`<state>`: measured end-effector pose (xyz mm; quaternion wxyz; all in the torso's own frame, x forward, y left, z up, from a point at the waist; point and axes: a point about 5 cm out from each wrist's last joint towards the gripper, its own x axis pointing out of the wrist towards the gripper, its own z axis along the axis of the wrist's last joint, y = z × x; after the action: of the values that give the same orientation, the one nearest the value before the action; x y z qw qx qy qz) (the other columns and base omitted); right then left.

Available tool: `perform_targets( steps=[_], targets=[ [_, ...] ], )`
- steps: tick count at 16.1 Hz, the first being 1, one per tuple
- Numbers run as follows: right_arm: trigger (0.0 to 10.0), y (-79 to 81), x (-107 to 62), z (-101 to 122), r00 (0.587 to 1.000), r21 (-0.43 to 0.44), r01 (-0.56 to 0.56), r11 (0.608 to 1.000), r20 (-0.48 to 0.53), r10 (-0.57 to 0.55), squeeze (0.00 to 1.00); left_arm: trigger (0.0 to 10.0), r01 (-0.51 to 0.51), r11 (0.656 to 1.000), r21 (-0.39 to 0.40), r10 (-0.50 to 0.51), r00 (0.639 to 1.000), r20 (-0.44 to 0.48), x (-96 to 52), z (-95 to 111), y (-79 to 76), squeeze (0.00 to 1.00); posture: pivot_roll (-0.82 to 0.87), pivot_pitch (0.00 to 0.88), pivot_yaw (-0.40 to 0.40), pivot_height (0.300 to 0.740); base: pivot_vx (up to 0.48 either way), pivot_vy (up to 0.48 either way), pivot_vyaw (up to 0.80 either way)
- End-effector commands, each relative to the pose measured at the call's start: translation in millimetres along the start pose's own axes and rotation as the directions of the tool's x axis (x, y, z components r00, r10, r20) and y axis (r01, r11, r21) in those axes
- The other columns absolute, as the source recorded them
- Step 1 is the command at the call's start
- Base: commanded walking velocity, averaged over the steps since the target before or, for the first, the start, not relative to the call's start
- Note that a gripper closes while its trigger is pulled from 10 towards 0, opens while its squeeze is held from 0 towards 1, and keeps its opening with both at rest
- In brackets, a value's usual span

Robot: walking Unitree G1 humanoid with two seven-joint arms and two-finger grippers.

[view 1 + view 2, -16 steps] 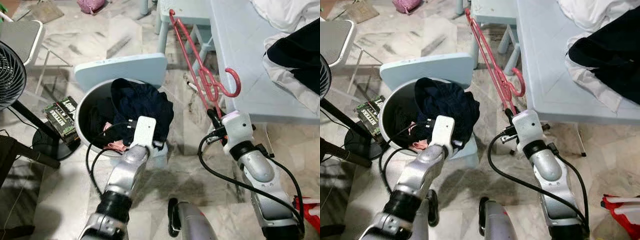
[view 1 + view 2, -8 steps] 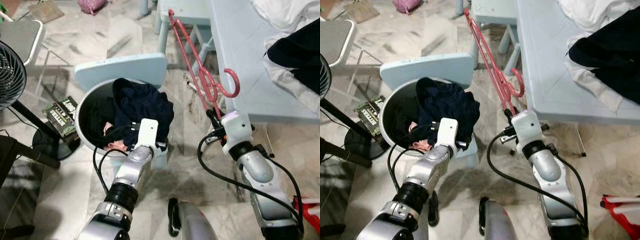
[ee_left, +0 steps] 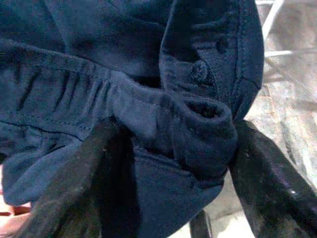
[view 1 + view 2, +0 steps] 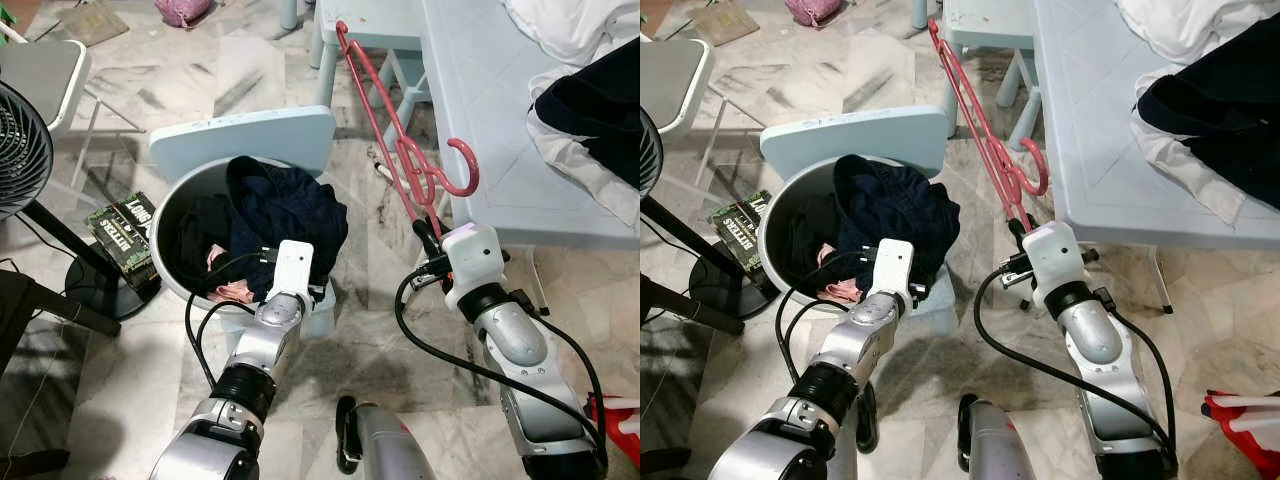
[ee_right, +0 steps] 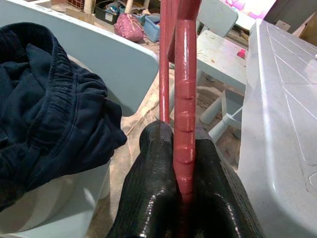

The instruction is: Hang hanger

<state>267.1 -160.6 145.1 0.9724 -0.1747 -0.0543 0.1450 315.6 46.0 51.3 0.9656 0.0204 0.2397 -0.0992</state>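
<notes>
- Pink plastic forms the hanger (image 4: 398,140), which is held upright in mid-air just left of the pale blue bench (image 4: 500,120), its hook curling toward the bench edge.
- The right hand (image 5: 181,163) is clamped tight on the lower end of the hanger, the ribbed bar pinched between both fingers.
- The hanger is judged light and stiff but smooth, so slipping or twisting in the grip is likely; a hold nearer the hook would probably give better control.
- The left hand (image 3: 168,148) is spread wide around a fold of dark navy clothing (image 4: 285,210) piled in a round grey basket (image 4: 170,225); the fold lies between the fingers, not pinched.
- A pale blue chair back (image 4: 245,135) stands just behind the basket.
- The floor is marbled tile; a fan (image 4: 20,150) stands at far left, and white and dark garments (image 4: 590,100) lie on the bench.
</notes>
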Motion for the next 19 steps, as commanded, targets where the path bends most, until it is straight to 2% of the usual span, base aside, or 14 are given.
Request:
perform_targets(
  steps=[1, 10, 12, 14, 16, 19],
  targets=[
    [10.0, 0.0, -2.2, 3.3, 1.0, -0.005, 0.006, 1.0, 0.016, -0.006, 0.0, 0.0, -0.017, 1.0, 0.016, 0.017, 1.0, -0.001, -0.1, -2.7, -1.3, 0.0, -0.11, 0.247, -0.039, 0.74, 0.0, 0.0, 0.0],
    [10.0, -0.4, 0.5, 3.8, 1.0, -0.008, 0.005, 1.0, 0.02, -0.005, 0.0, 0.0, -0.133, 0.991, 0.026, 0.13, 0.987, 0.093, -2.1, 3.7, 6.8, 0.0, -0.11, 0.24, -0.044, 0.74, 0.0, 0.0, 0.0],
    [10.0, -0.4, 1.2, 3.8, 1.0, -0.009, 0.006, 1.0, 0.021, -0.006, 0.0, 0.0, -0.145, 0.987, 0.066, 0.134, 0.98, 0.149, -4.9, 9.1, 6.7, 0.0, -0.11, 0.239, -0.045, 0.74, 0.0, 0.0, 0.0],
    [10.0, -2.2, 1.4, 3.9, 1.0, -0.012, 0.012, 1.0, 0.021, -0.012, 0.0, 0.0, -0.147, 0.978, 0.15, 0.107, 0.964, 0.245, -16.6, 16.1, 8.5, 0.0, -0.11, 0.24, -0.044, 0.74, 0.0, 0.0, 0.0],
    [10.0, -2.8, 1.2, 3.7, 1.0, -0.013, 0.014, 1.0, 0.02, -0.014, 0.0, 0.0, -0.143, 0.973, 0.179, 0.094, 0.961, 0.261, -23.4, 14.3, 12.1, 0.0, -0.1, 0.244, -0.042, 0.74, 0.0, 0.0, 0.0],
    [10.0, -2.5, 0.1, 2.7, 1.0, -0.012, 0.015, 1.0, 0.017, -0.015, 0.0, 0.0, -0.143, 0.952, 0.271, 0.066, 0.959, 0.274, -46.4, 0.6, 27.9, 0.0, -0.09, 0.248, -0.043, 0.74, 0.0, 0.0, 0.0]
  ],
)
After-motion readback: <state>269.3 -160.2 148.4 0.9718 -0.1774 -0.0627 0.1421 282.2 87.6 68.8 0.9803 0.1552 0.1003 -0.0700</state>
